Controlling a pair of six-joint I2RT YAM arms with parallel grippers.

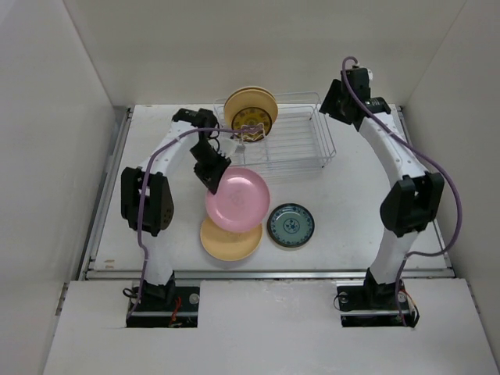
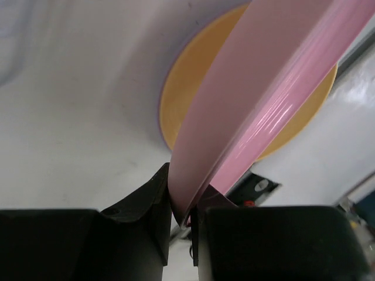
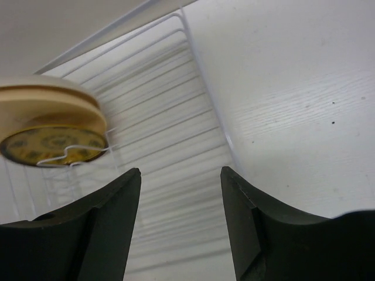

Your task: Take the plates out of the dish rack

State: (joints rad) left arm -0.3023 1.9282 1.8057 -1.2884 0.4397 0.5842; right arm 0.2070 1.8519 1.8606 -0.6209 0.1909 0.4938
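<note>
My left gripper [image 1: 214, 178] is shut on the rim of a pink plate [image 1: 239, 199] and holds it tilted above a yellow-tan plate [image 1: 229, 240] lying flat on the table. In the left wrist view the pink plate [image 2: 258, 93] runs up from between my fingers [image 2: 153, 199], with the yellow-tan plate [image 2: 181, 99] below. A dark teal patterned plate [image 1: 291, 226] lies flat to the right. The wire dish rack [image 1: 293, 141] stands at the back with a cream plate [image 1: 251, 105] and an amber-brown patterned plate [image 1: 251, 123] upright at its left end. My right gripper [image 3: 180, 175] is open above the rack [image 3: 164, 134].
White walls close in the table on the left, back and right. A raised lip [image 1: 266, 273] runs along the table's near edge. Purple cables trail from both arms.
</note>
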